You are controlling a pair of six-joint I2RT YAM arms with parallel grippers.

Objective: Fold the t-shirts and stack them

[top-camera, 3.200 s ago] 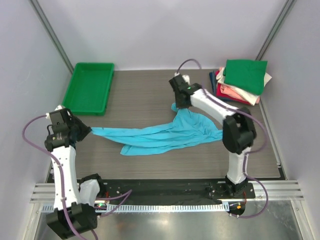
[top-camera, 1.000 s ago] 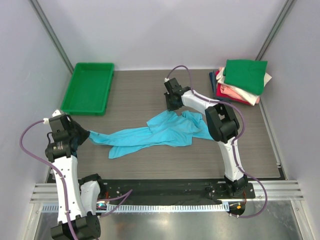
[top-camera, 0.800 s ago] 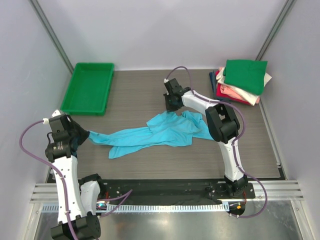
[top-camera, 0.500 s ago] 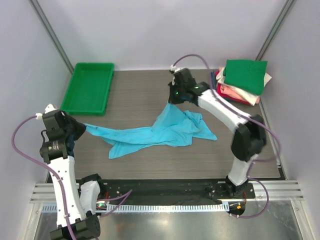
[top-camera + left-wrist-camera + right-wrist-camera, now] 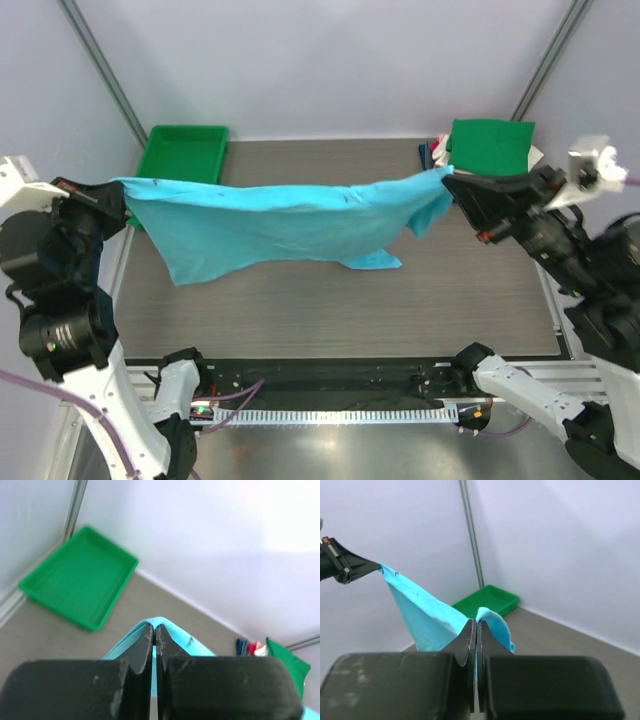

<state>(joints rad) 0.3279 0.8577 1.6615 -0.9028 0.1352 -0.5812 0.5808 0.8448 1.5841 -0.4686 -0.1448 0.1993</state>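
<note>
The turquoise t-shirt (image 5: 280,225) hangs stretched in the air between both grippers, high above the table. My left gripper (image 5: 118,196) is shut on its left end; in the left wrist view the cloth (image 5: 172,635) folds over the closed fingertips (image 5: 154,628). My right gripper (image 5: 450,182) is shut on its right end; in the right wrist view the cloth (image 5: 420,612) runs from my fingertips (image 5: 476,624) away to the left gripper (image 5: 375,568). A stack of folded t-shirts (image 5: 487,155), green on top over cream, pink, red and navy, sits at the back right, partly hidden by the right arm.
A green plastic tray (image 5: 185,140) stands at the back left of the table, also in the left wrist view (image 5: 80,582) and the right wrist view (image 5: 487,600). The wooden table (image 5: 330,310) lies below the hanging shirt. White walls enclose the sides and back.
Both arms have risen and spread apart, lifting the turquoise shirt off the table and pulling it taut in the air. Before, it lay crumpled on the table.
</note>
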